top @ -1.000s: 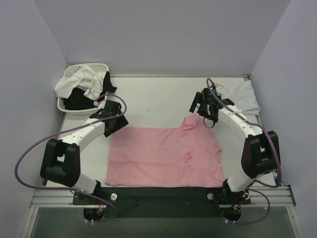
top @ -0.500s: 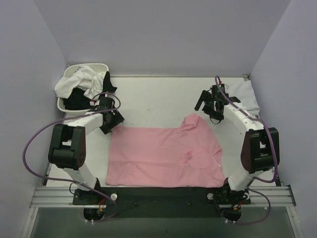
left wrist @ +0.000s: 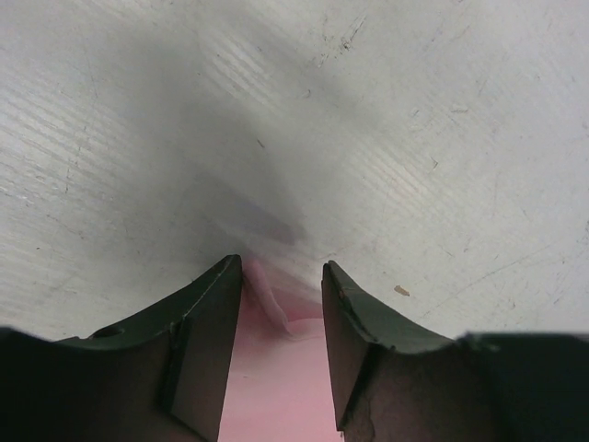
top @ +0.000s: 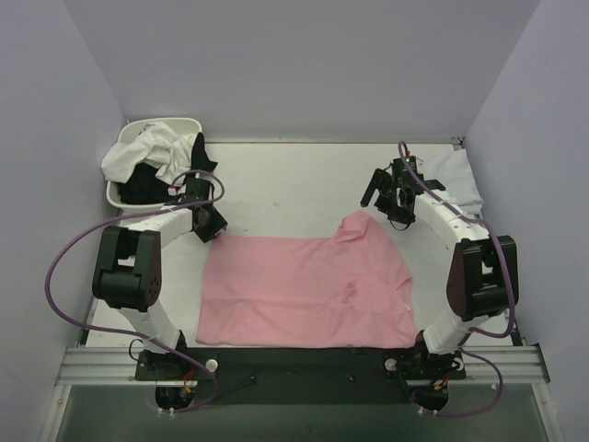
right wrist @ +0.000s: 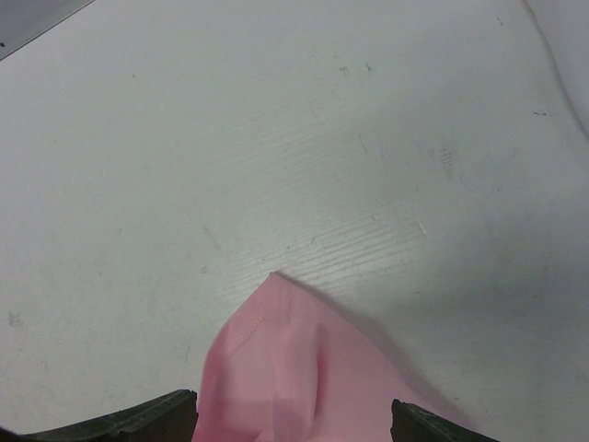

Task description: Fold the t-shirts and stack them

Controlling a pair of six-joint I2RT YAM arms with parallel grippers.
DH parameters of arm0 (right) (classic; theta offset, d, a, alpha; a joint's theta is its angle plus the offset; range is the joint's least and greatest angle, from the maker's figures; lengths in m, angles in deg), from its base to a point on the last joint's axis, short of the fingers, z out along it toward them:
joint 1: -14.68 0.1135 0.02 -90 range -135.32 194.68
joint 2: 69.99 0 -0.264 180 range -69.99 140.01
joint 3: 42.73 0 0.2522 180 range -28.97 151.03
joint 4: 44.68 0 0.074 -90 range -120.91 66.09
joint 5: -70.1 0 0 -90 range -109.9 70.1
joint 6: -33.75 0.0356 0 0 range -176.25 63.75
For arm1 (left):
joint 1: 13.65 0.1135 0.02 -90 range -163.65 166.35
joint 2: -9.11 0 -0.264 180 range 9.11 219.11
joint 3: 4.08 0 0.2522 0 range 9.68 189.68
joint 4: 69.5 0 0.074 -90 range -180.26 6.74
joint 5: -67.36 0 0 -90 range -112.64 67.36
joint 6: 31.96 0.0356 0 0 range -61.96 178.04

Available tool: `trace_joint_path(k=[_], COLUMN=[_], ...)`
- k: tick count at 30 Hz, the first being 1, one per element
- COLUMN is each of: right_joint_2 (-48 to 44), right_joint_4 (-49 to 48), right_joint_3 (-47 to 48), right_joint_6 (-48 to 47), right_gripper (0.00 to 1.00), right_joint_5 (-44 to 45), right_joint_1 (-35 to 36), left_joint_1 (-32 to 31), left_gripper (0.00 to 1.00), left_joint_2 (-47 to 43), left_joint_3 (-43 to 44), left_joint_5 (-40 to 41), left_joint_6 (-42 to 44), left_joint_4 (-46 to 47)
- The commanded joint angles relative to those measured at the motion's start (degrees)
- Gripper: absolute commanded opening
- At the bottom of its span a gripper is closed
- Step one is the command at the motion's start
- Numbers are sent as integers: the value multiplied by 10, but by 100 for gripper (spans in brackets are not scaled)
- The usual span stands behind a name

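Straddling the far-left corner of the pink shirt (top: 304, 290), our left gripper (left wrist: 282, 276) stands narrow, gaps showing beside the cloth. Our right gripper (right wrist: 290, 405) gapes wide over the raised far-right corner. We see the shirt spread mid-table (top: 294, 180), other shirts (top: 152, 157) heaped in the basin (top: 189, 122).

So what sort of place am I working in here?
Most likely a lab test cell, not a home: plain walls box in a white table, an aluminium rail edges its near side, and a basin of shirts sits in the corner.
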Motion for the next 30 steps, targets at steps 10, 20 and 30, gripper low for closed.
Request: trace_joint_path(k=[10,20,30], right_joint_2=[40,144,200], right_joint_4=[-2,19,23], right_joint_3=[31,141,148], right_joint_6=[7,7,11], right_gripper=[84,82,66], right_joint_5=[2,-8,-18], right_joint_1=[6,-1,0], left_joint_1=[3,3,5], left_gripper=[0,0,0], left_joint_2=[-35,-63,-75], left_joint_3=[-14,-32,-33], left_joint_5=[6,9,11], left_joint_6=[-7,0,1], left_joint_4=[-2,-3,-12])
